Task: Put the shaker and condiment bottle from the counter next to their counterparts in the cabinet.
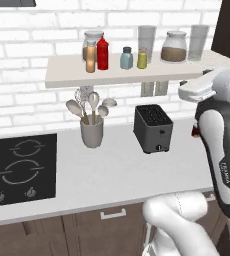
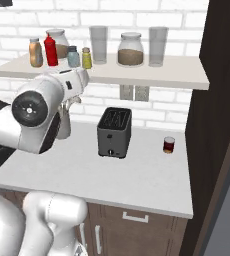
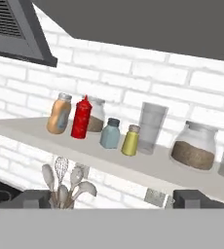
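Observation:
The yellow-olive shaker (image 1: 142, 58) (image 2: 86, 58) (image 3: 130, 140) stands upright on the cabinet shelf (image 1: 112, 76) (image 2: 152, 75) (image 3: 148, 168), just right of the blue-grey shaker (image 1: 126, 58) (image 2: 73, 56) (image 3: 110, 133). The tan-orange condiment bottle (image 1: 90, 57) (image 2: 35, 52) (image 3: 59, 114) stands just left of the red squeeze bottle (image 1: 102, 53) (image 2: 50, 50) (image 3: 81, 117). My gripper (image 3: 113, 198) is open and holds nothing. It hangs back from the shelf, a little above its level, facing the bottles. The counter (image 1: 117, 170) (image 2: 137, 170) lies below.
A black toaster (image 1: 153, 128) (image 2: 114, 132) and a utensil crock (image 1: 91, 131) stand on the counter, with the cooktop (image 1: 19, 167) to the left. A small dark red jar (image 2: 169, 144) sits near the dark side wall (image 2: 222, 125). Glasses and jars (image 3: 195, 146) fill the shelf's right part.

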